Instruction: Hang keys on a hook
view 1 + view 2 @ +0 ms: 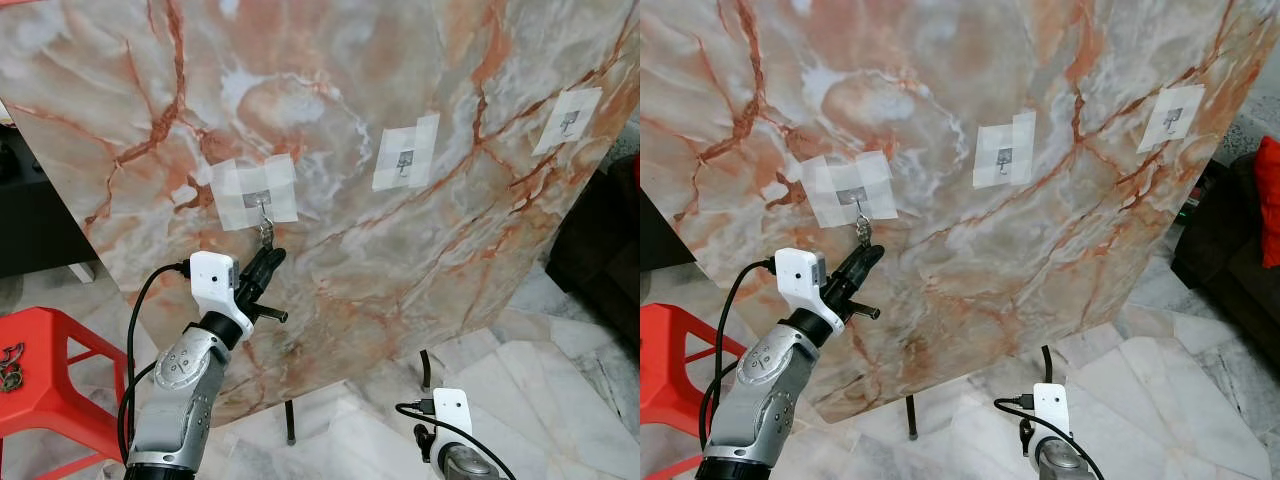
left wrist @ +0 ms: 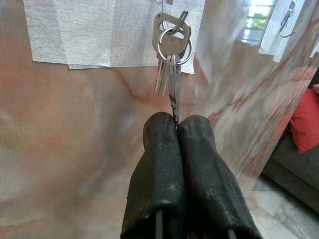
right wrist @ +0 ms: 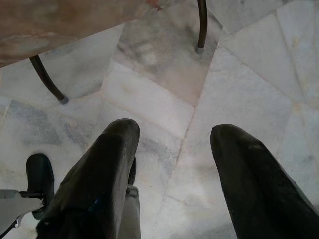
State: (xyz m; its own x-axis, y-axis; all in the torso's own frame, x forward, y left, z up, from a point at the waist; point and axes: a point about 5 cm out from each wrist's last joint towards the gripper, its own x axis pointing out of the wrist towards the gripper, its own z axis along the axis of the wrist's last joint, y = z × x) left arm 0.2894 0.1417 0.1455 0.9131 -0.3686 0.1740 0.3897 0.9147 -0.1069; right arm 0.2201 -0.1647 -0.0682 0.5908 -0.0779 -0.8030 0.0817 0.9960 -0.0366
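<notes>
The left gripper (image 1: pixel 268 256) is raised against the big slanted slab of pink-and-orange veined marble (image 1: pixel 400 80), and its jaws are clenched on the tip of one blade of the small bunch of silver keys (image 2: pixel 171 55). In the left wrist view the two black fingers (image 2: pixel 162 164) press together with the key blade caught between them. The round split ring at the top of the bunch sits over the small silver metal hook (image 1: pixel 263 206) on the leftmost white tape patch (image 1: pixel 255 190). Whether the ring is fully seated in the curve of the hook cannot be told, since the top of the hook is cut off there.

Two more taped hooks sit further right on the slab, the middle hook (image 1: pixel 405 160) and the far-right hook (image 1: pixel 569 122), both bare.

The step in hand looks like the last of the hanging: the keys are at the hook and appear to hang from it while held from below. The next move probably calls for letting the fingers part gently and drawing the hand straight back and down, without tugging the blade, so the ring is not lifted off.

The right gripper (image 3: pixel 174 159) hangs low over the pale marble floor (image 3: pixel 164 79) with its jaws released and empty. A red plastic stool (image 1: pixel 45 375) stands at the near left.
</notes>
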